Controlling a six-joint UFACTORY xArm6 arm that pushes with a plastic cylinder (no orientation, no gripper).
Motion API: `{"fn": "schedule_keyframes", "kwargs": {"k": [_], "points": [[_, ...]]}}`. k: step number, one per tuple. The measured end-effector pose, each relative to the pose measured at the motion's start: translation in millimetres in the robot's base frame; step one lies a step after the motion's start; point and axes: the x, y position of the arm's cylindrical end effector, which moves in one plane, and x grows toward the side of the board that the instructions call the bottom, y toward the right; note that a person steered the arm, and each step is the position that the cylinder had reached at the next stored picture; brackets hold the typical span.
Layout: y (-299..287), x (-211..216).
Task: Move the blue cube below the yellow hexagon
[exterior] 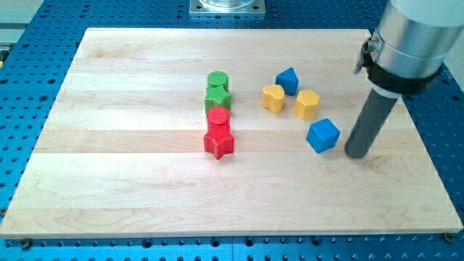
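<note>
The blue cube (323,135) lies on the wooden board (130,174), right of centre. The yellow hexagon (307,104) sits just above and slightly left of it, with a small gap between them. My tip (357,154) rests on the board close to the right of the blue cube, a little lower, not touching it. The dark rod rises from the tip to the grey arm body at the view's top right.
A yellow heart-like block (272,98) and a second blue block (288,80) lie left of and above the hexagon. A green cylinder (217,80), green star (217,96), red cylinder (219,117) and red star (219,142) form a column near centre.
</note>
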Motion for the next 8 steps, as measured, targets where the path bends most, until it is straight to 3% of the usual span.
{"fn": "schedule_keyframes", "kwargs": {"k": [1, 3, 4, 6, 8], "points": [[-16, 5], [-54, -24], [-55, -24], [6, -36], [-22, -52]]}}
